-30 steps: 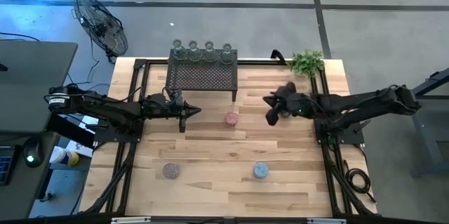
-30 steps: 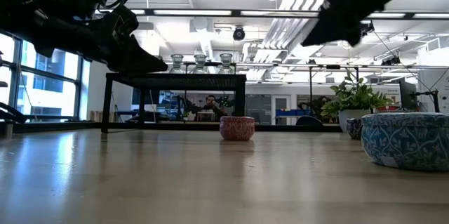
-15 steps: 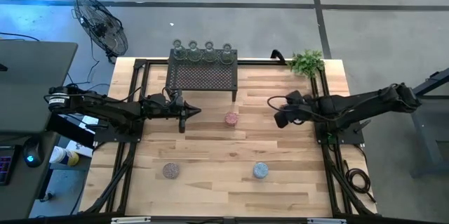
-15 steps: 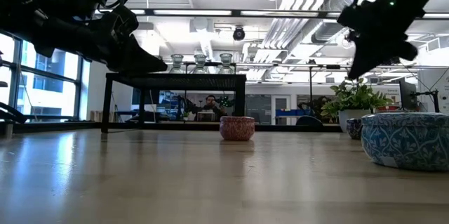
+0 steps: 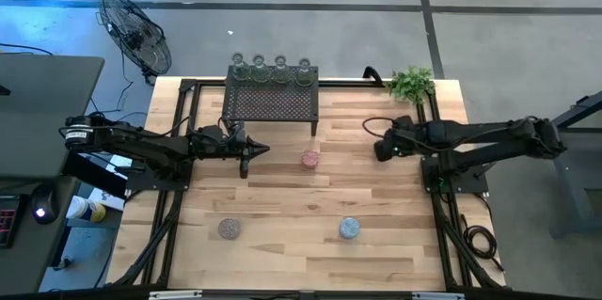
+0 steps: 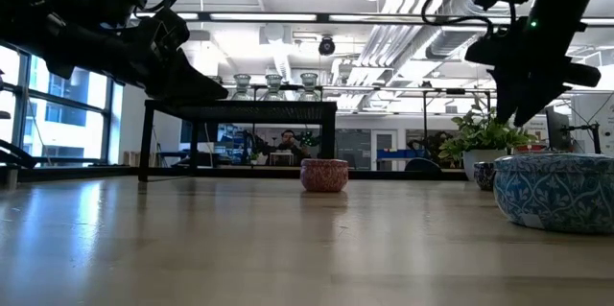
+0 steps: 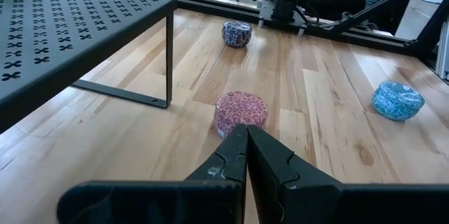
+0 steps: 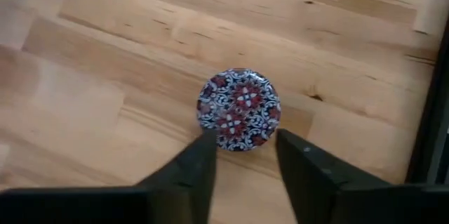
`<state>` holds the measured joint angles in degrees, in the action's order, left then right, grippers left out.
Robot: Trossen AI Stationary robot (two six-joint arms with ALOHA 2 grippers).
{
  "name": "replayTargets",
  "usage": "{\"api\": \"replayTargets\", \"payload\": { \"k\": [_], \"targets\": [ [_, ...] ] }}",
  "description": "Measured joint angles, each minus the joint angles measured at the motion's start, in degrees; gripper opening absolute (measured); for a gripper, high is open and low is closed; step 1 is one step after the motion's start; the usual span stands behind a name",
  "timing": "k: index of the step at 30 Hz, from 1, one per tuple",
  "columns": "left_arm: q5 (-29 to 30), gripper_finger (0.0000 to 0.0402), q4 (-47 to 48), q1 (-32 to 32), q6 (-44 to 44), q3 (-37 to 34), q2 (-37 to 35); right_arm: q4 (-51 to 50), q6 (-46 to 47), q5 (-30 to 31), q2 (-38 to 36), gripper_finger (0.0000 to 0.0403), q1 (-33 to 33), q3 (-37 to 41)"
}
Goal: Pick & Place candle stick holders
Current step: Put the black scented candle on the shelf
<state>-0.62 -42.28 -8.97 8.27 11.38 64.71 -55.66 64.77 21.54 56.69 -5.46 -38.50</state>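
- The right gripper (image 8: 242,157) hung over the right part of the table (image 5: 282,201), near the potted plant (image 5: 411,83), pointing down at a red-and-white patterned cup (image 8: 238,109).
- Its two fingers (image 8: 189,171) stood partly apart, with a gap narrower than that cup. From above they looked just short of the cup, and no contact could be made out; nothing was in their grip.
- The left gripper (image 7: 245,157) hovered on the left side, just in front of the black mesh rack (image 5: 271,102), with its fingers pressed together and nothing between them.
- A pink speckled cup (image 5: 310,159) stood on the wood just beyond the left gripper's tips, in front of the rack's right leg.
- Four clear glass cups (image 5: 269,68) sat in a row along the back edge of the rack's top.
- A mauve speckled cup (image 5: 229,228) stood at the front left of the table, and a blue patterned cup (image 5: 349,228) at the front right, well apart from each other.
- In the left wrist view, the red-and-white cup lay far off by the right arm's base, with the blue cup off to one side.
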Motion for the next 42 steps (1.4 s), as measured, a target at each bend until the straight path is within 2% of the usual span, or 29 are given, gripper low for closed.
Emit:
{"api": "replayTargets", "payload": {
  "k": [7, 12, 17, 24, 27, 32, 34, 42],
  "targets": [
    [-0.04, 0.0005, 0.04, 0.0, 0.13, -0.01, 0.0, 3.64, -2.26, -2.6, 0.66, 0.0261, -4.52, 0.0],
    [-0.04, 0.0005, 0.02, 0.01, 0.13, -0.01, 0.0, 8.8, -7.41, -4.14, 6.15, 0.031, -6.24, 0.0],
    [-0.04, 0.0005, 0.53, 0.0, 0.59, 0.0, 0.0, 8.85, -10.08, -1.43, 10.44, 0.0318, -6.6, 0.0],
    [-0.05, 0.0005, 1.33, 0.0, 0.59, 0.0, 0.0, 9.85, -10.84, -0.77, 11.56, 0.0319, -6.58, 0.14],
    [-0.04, 0.0005, 1.83, 0.0, 0.65, 0.0, 0.0, 12.24, -10.71, -1.29, 11.52, 0.0319, -6.58, 2.41],
    [-0.06, 0.0005, 2.01, 0.0, 1.03, 0.0, 0.0, 22.34, -9.7, -2.7, 11.45, 0.0319, -6.53, 8.8],
    [-0.07, 0.0005, 2.25, 0.02, 1.03, 0.0, 0.0, 25.46, -9.4, -1.53, 11.42, 0.0319, -6.53, 10.37],
    [0.08, 0.0005, 2.23, 0.0, 1.02, 0.0, 0.0, 28.12, -10.63, -1.1, 11.37, 0.0319, -6.53, 11.82]
  ]
}}
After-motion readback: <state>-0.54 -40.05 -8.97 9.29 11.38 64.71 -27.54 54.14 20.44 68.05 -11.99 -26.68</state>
